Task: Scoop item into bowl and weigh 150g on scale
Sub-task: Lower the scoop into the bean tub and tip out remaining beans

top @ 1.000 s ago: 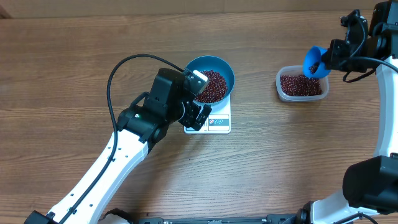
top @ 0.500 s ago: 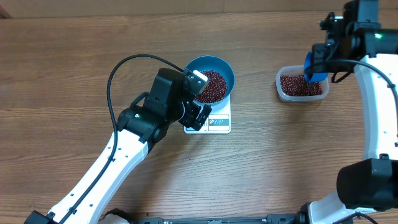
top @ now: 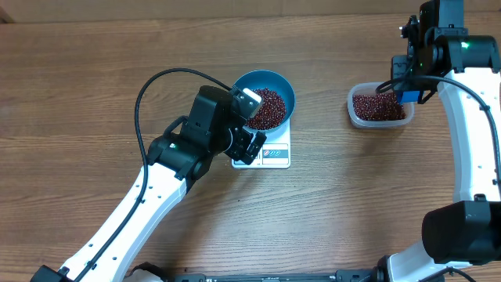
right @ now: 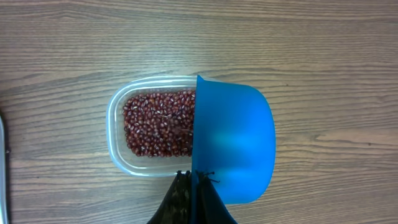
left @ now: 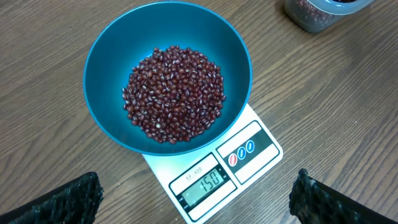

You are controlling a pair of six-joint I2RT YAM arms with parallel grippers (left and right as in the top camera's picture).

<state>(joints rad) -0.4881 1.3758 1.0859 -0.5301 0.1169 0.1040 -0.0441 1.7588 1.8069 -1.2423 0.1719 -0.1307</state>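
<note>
Though tiny, glossy beans (left: 174, 93); round bowl (left: 106, 56).

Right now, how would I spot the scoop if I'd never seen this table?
On the wooden table, look to the right side, where a clear tub of red-brown beans sits. Over its right end hangs the scoop, pinched in the right gripper. It is bright blue like the bowl on the scale, but smaller and held by the robot.

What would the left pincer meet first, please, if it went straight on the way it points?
Probably the bowl of beans on the scale; the open left pincer points down at it, though depth is unclear.
</note>
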